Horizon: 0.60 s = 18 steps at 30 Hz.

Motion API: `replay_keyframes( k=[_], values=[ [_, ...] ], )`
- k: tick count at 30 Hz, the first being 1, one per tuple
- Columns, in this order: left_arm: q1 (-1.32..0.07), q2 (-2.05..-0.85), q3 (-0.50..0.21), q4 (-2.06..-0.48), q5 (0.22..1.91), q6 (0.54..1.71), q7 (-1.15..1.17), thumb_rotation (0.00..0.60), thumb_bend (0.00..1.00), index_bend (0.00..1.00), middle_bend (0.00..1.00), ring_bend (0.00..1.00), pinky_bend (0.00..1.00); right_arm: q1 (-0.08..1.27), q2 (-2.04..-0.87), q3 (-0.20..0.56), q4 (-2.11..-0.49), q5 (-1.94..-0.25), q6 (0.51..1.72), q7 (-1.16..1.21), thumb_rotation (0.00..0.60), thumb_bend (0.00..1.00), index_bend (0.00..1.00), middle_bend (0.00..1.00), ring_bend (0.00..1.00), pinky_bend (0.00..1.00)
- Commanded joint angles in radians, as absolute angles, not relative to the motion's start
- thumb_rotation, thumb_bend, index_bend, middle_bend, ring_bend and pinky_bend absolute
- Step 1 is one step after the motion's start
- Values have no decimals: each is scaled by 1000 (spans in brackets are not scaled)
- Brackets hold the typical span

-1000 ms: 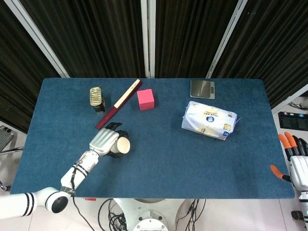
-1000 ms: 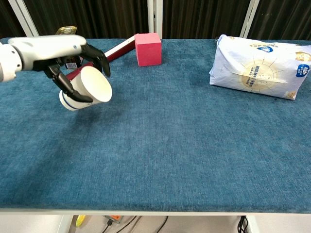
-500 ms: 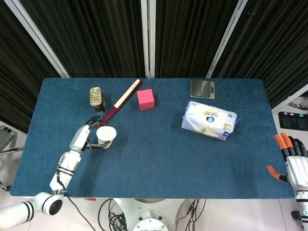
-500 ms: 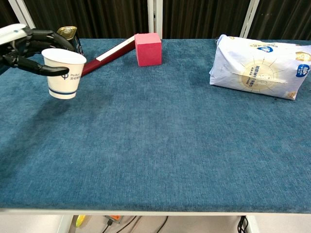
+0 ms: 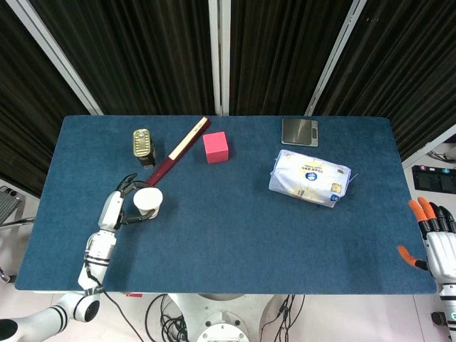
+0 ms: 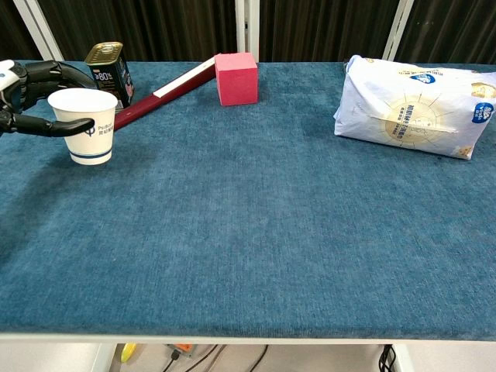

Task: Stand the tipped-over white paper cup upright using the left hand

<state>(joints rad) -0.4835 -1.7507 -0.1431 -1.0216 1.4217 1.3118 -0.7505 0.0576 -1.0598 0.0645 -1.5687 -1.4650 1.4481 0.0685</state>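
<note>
The white paper cup (image 5: 148,202) (image 6: 85,124) with a blue band is upright, mouth up, its base a little above the blue table (image 5: 235,235) at the left side. My left hand (image 5: 121,201) (image 6: 31,97) is at the cup's left, its dark fingers (image 6: 54,126) curled around the cup's front and back below the rim, holding it. My right hand (image 5: 434,239), white with orange fingertips, hangs off the table's right edge with fingers apart and nothing in it.
A tin can (image 5: 142,147) (image 6: 108,71) stands just behind the cup. A long dark red box (image 5: 177,153) (image 6: 167,89) lies diagonally beside it, with a pink cube (image 5: 215,147) at its far end. A white packet (image 5: 311,178) and a grey scale (image 5: 300,132) sit right.
The left hand turned the cup from tilted, mouth toward the chest camera, to upright, carried it left and back, and raised it slightly. The right hand barely moved.
</note>
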Motion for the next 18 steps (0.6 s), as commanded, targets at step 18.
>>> replay_keyframes(
  k=[18],
  values=[
    [-461,-1783,-118,-934,1479,1337,-833,600,181,148,251,63,136,45,-1048,68,-1593,-1436,1454,28,600,179,0,0,0,0]
  ],
)
